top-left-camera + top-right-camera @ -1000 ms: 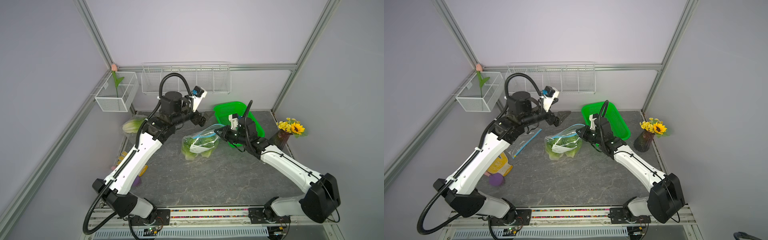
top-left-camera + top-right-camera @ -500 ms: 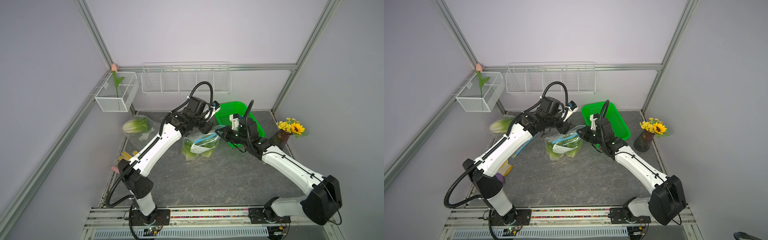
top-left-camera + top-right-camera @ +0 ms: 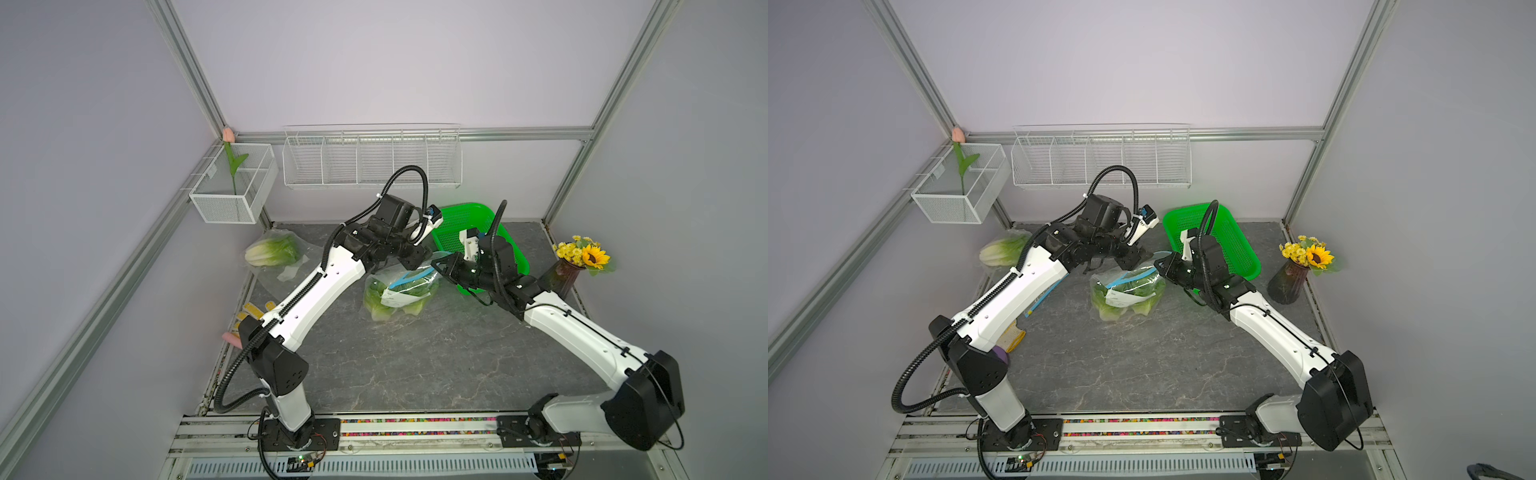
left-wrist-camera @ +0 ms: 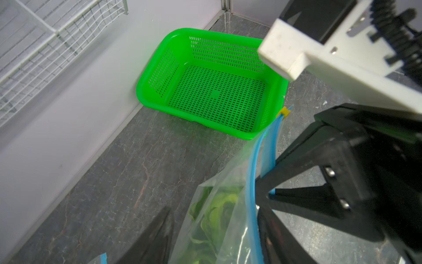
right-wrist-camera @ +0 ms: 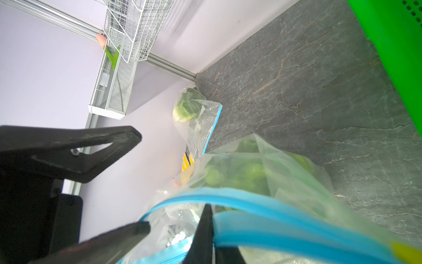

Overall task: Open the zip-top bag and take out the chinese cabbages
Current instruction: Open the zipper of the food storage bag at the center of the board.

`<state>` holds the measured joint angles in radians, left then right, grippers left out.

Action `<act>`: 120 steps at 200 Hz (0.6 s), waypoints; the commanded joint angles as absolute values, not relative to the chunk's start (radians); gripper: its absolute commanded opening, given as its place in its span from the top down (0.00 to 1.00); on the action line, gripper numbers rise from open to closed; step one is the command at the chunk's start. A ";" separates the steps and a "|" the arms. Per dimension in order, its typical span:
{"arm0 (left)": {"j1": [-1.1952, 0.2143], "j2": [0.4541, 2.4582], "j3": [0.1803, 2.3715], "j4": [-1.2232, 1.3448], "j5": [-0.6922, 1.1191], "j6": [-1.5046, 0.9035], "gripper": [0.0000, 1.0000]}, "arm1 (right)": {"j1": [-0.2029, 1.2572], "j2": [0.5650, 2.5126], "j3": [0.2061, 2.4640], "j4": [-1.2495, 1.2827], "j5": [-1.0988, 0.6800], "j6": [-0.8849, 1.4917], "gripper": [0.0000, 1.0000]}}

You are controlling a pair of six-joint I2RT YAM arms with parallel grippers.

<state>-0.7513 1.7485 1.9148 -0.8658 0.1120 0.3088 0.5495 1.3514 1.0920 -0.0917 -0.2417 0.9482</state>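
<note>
At the middle of the grey stone-patterned desk [image 3: 415, 365] lies the clear zip-top bag [image 3: 401, 291], edged with a blue zip strip [image 4: 251, 164] that carries a small yellow slider [image 4: 284, 112] at one end. Inside it show pale-green, white-based chinese cabbages [image 3: 1115, 303], pressed against the plastic; how many cannot be told. The bag's mouth is raised off the desk and its two blue lips stand parted.

The right gripper [image 4: 269, 194] is clamped tight on one blue lip and holds it up. The left gripper [image 5: 143, 182] has its jaws partly apart at the other side of the mouth; one black finger [image 5: 109, 237] is just beside the second lip; in the left wrist view the plastic wall runs between its fingers, and no grip on it shows.

Another leafy green-and-white cabbage head [image 3: 272, 251] lies at the desk's far left corner with a second clear bag [image 3: 291, 270]; whether on it or in it is unclear. Just behind the right gripper stands a bright green perforated plastic basket [image 3: 465, 216].
</note>
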 commanded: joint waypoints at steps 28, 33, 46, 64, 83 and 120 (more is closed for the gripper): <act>-0.755 1.767 1.900 -0.894 0.044 0.310 0.52 | 0.537 1.322 1.081 -0.080 -0.227 0.933 0.93; -0.755 1.767 1.897 -0.894 0.042 0.310 0.53 | 0.537 1.322 1.081 -0.080 -0.227 0.933 0.93; -0.755 1.769 1.893 -0.891 0.029 0.309 0.57 | 0.537 1.322 1.082 -0.083 -0.226 0.933 0.93; -0.753 1.770 1.891 -0.887 0.006 0.304 0.68 | 0.535 1.322 1.083 -0.084 -0.224 0.931 0.93; -0.754 1.760 1.890 -0.878 -0.007 0.287 0.82 | 0.536 1.326 1.092 -0.084 -0.225 0.923 0.93; -0.754 1.724 1.896 -0.870 -0.118 0.225 1.00 | 0.549 1.367 1.164 -0.103 -0.246 0.871 0.93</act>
